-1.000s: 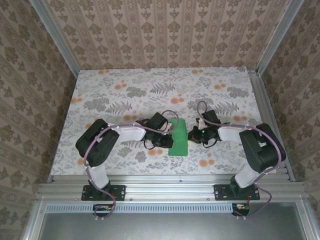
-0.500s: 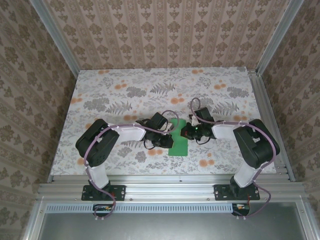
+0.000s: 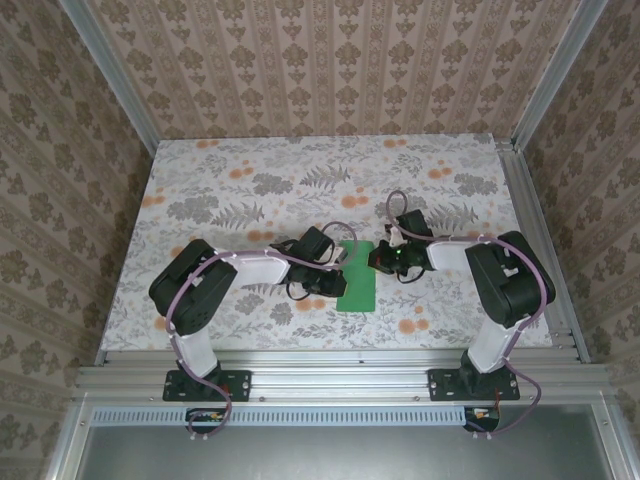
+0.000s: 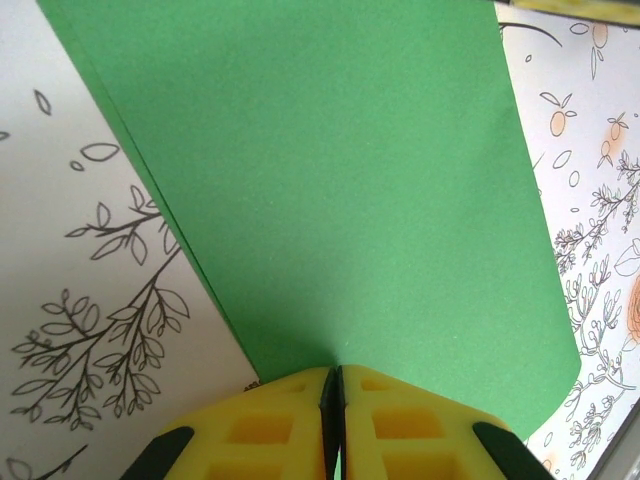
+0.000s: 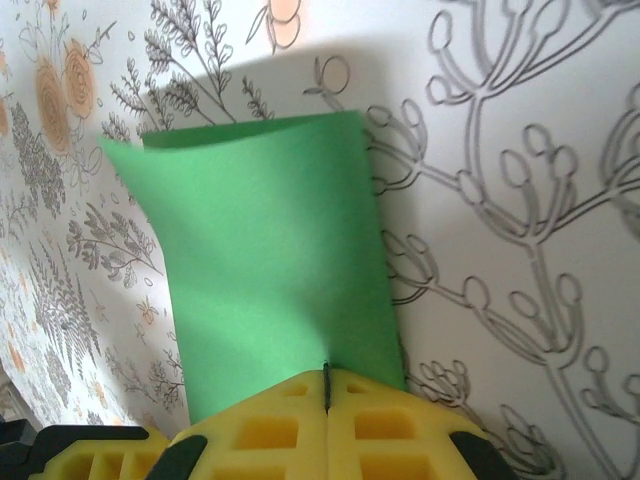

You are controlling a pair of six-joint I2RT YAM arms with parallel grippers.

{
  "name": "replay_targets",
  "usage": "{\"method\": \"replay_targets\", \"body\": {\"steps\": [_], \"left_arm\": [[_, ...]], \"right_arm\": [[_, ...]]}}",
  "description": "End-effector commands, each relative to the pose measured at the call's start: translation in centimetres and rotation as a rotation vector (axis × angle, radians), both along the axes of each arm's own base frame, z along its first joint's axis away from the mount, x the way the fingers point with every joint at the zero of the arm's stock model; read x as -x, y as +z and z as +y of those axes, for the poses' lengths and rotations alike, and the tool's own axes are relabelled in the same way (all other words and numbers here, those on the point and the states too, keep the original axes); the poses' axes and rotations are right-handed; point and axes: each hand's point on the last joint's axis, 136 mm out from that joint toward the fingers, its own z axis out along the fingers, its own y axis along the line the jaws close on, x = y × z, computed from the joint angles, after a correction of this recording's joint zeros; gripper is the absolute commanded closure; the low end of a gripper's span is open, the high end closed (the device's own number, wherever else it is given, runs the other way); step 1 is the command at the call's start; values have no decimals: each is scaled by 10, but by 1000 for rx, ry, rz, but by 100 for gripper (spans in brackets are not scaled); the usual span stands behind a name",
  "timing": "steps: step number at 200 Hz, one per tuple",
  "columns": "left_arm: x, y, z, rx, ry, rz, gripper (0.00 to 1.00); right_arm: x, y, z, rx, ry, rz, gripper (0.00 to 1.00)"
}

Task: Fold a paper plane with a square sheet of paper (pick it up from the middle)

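The square sheet of paper (image 3: 357, 288) is bright green and folded over into a narrow strip lying near the table's front middle. My left gripper (image 3: 342, 272) is at its left edge; in the left wrist view the yellow fingers (image 4: 280, 420) are shut on the sheet (image 4: 340, 180), a sliver of green showing in the slit of the left gripper (image 4: 335, 372). My right gripper (image 3: 377, 258) reaches in from the right. It is shut, with the right gripper's tips (image 5: 327, 370) against the sheet (image 5: 270, 250), whose far end curls up a little.
The table (image 3: 250, 190) has a floral cloth and wallpapered walls on three sides. An aluminium rail (image 3: 330, 375) runs along the front edge by the arm bases. There is open cloth beyond the sheet and to both sides.
My right gripper has moved a little toward the back at the sheet's right part. The sheet's raised far end has come down lower. The left arm has hardly moved.
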Motion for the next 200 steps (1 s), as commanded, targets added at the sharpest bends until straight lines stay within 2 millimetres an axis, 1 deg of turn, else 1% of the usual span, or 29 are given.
{"method": "replay_targets", "body": {"steps": [1, 18, 31, 60, 70, 87, 104, 119, 159, 188, 200], "left_arm": [[37, -68, 76, -345, 23, 120, 88], [39, -69, 77, -345, 19, 123, 88], [38, -69, 77, -346, 16, 122, 88], [36, -68, 75, -340, 18, 121, 88], [35, -68, 73, -335, 18, 122, 88], [35, -67, 72, -331, 14, 124, 88], [35, -67, 71, -332, 9, 123, 88], [35, -65, 72, -333, 10, 122, 88], [37, -63, 74, -336, 8, 121, 88], [40, -65, 79, -350, 5, 124, 88], [42, -66, 82, -358, 6, 130, 88]], "right_arm": [[-7, -22, -39, 121, -97, 20, 96], [-11, -11, -34, 86, -89, 0, 96], [-11, 3, -22, 33, -68, -20, 96], [-3, 35, 5, -46, -20, -71, 96], [0, 40, 14, -66, -11, -75, 96], [-1, 34, 22, -72, -4, -68, 96], [-4, 23, 29, -78, 2, -49, 96], [-7, 12, 30, -58, 7, -37, 96], [-23, -12, 18, 11, -20, -22, 97], [-30, -25, 3, 70, -57, 8, 97], [-33, -27, -2, 83, -72, 12, 97]]}}
